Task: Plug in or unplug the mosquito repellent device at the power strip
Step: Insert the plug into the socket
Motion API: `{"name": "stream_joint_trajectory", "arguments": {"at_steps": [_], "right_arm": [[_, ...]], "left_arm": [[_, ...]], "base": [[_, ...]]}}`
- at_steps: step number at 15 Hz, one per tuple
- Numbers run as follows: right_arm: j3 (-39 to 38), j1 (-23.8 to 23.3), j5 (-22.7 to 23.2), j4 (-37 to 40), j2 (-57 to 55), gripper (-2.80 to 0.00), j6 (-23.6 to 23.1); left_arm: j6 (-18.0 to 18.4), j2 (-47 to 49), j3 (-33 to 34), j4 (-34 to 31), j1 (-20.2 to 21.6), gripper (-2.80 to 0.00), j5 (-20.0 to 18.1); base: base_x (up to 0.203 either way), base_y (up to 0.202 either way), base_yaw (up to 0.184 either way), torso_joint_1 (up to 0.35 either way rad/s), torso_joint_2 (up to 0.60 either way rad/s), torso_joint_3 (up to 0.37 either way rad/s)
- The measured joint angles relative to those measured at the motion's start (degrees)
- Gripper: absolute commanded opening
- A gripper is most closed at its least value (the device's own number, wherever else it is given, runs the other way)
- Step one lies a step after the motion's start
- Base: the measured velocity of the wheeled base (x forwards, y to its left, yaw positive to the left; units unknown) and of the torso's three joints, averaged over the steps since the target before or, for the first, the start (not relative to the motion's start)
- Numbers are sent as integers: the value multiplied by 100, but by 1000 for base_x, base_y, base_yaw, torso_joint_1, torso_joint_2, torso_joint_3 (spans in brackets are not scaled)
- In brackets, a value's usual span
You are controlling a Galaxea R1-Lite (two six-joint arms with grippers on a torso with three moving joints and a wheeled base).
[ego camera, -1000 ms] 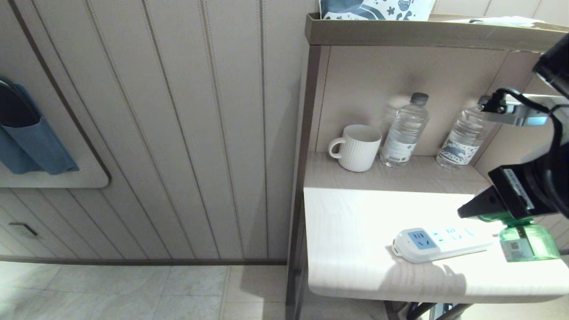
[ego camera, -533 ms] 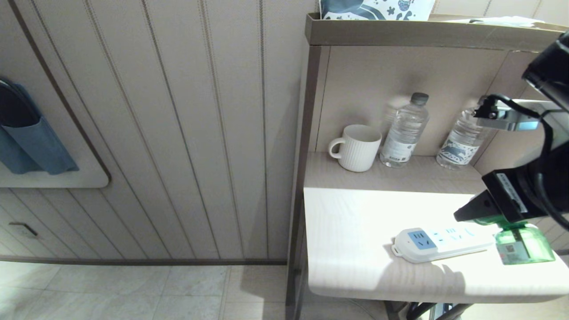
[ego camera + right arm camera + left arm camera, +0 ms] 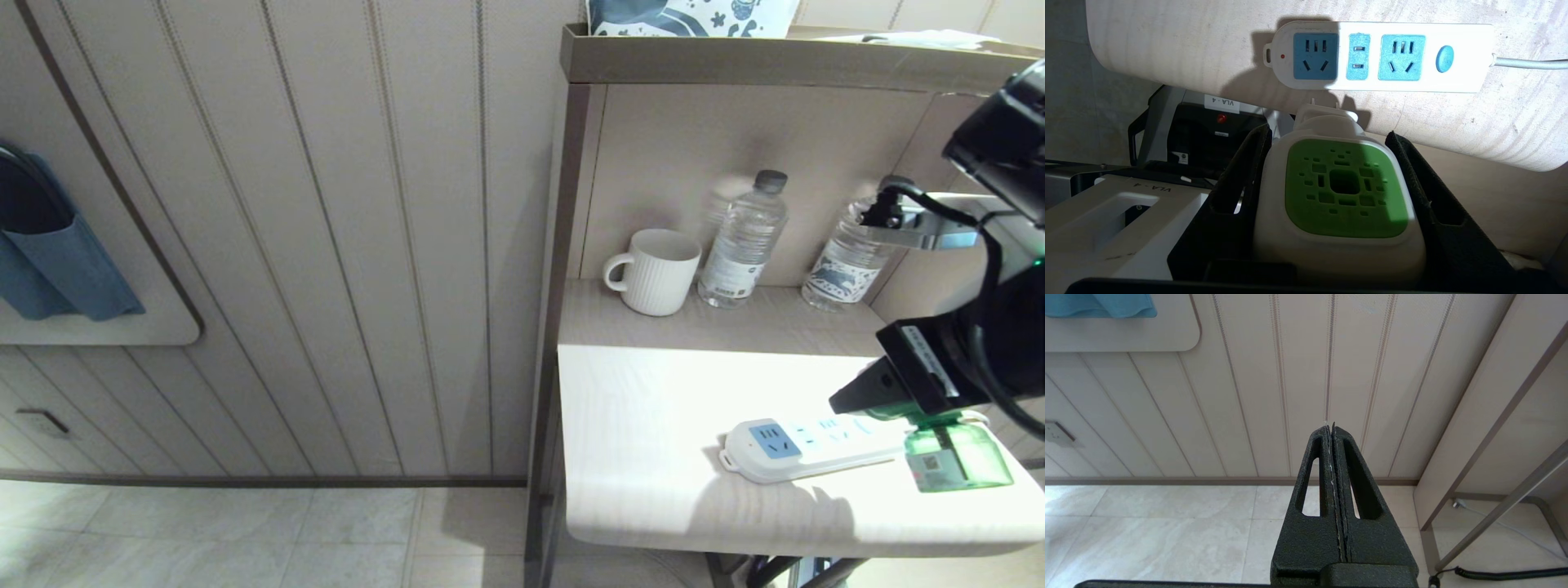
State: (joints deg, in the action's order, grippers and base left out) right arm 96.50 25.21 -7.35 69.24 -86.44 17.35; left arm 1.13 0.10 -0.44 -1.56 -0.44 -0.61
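Right wrist view showed the right gripper (image 3: 1343, 204) clamped on both sides of the mosquito repellent device (image 3: 1345, 188), held unplugged above the table (image 3: 653, 408) near the cord end of the power strip (image 3: 804, 445). Both sockets stood unoccupied. Left gripper (image 3: 1333, 433) hung pressed together over the floor, holding nothing.

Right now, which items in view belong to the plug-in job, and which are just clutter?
In the job:
- mosquito repellent device, clamped in the right gripper, unplugged
- power strip, both sockets free

Lying about:
- mug
- two water bottles
- left gripper, shut, down by the floor
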Motion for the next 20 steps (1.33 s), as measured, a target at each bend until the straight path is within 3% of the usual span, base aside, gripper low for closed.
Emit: {"name": "stream_joint_trajectory", "arguments": {"at_steps": [20], "right_arm": [[-127, 0, 2, 18, 84, -280, 1]], "left_arm": [[-1, 0, 0, 0, 0, -280, -1]], "base": [[0, 0, 0, 0, 0, 0]]}}
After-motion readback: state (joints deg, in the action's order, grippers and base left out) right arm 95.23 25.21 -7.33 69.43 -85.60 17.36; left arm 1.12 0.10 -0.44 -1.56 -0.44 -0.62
